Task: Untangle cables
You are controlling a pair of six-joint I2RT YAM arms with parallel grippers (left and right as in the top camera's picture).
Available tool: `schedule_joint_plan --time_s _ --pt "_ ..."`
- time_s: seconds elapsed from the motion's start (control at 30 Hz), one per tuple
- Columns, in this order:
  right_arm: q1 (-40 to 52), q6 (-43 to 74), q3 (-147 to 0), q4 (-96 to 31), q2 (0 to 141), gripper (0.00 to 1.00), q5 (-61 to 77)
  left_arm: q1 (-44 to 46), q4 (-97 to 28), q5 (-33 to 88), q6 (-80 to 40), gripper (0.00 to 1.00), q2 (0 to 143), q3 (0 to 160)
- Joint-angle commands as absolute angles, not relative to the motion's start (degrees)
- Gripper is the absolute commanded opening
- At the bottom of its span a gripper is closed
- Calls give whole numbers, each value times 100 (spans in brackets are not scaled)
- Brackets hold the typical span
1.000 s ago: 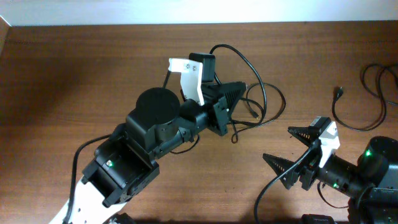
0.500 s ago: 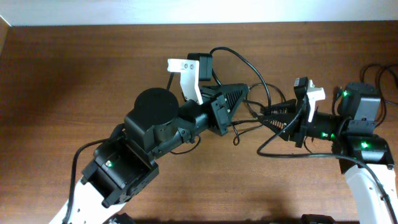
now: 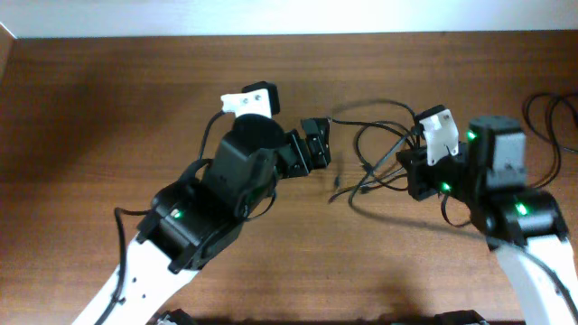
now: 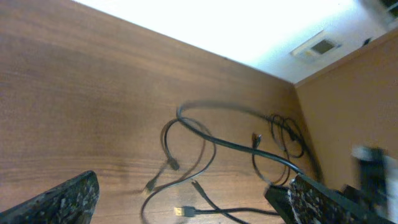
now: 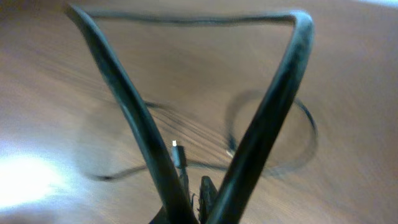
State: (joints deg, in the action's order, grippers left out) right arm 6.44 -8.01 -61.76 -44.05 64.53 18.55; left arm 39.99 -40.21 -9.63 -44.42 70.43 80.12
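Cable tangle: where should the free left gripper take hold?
Likely the cable just behind its USB plug: that end lies flat and loose, apart from the crossings, in front of the open left gripper. Come straight down, jaws across the strand. The right gripper pins a raised loop, so this end should pull free.

One desk (image 3: 90, 108). On it, one tangle (image 3: 384, 149) of black cables; how many strands it holds cannot be told. Right of the tangle, one separate black cable (image 3: 553, 116). Two robot arms, each with one hand: left hand (image 3: 315, 152), right hand (image 3: 415, 171).
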Motion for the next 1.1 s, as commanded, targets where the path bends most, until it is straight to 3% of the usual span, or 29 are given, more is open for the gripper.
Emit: schedule_joint_plan --time_s 0.0,0.1,0.2,0.3,0.37,0.47,0.57,0.73,0.87,0.9,0.97,1.07 --pt "637 456 -6462 -4720 6884 4 370 3990 -4178 -1096 -4412 99 7269 8051" --pt "635 220 -7100 -4783 6810 4 661 3990 -4517 -1094 -4412 99 7470 8051" --pt "635 443 -7758 -4786 6748 4 -2416 3990 -4644 -1094 -4412 99 7522 8051" --pt "624 2080 -7749 -5286 6794 4 -5367 3990 -4644 -1094 -4412 99 7522 8051" --pt "285 3146 -7647 -5791 6864 4 -6482 3990 -4644 -1094 -4412 99 7522 8051" --pt "-2060 3371 -7605 -5745 7548 4 -5680 3990 -4646 -1094 -4412 99 7522 8051" --pt "-3667 3328 -7605 -5662 8873 4 -3594 3990 -4644 -1094 -4412 99 7522 8051" --pt "-3992 3328 -7607 -5402 10394 5 -3599 3990 -4646 -1094 -4412 99 7522 8051" --pt "-4244 3328 -7607 -5288 10468 40 -3529 3990 -4644 -1094 -4412 99 7522 8051" --pt "-4335 3328 -7607 -5306 10468 54 -3437 3990 -4644 -1094 -4412 99 7522 8051" --pt "-4510 3328 -7607 -5419 10468 63 -3315 3990 -4646 -1094 -4412 99 7522 8051" --pt "-4534 3321 -7612 -5360 10457 85 -2582 3990 -4644 -1094 -4412 99 7522 8051"
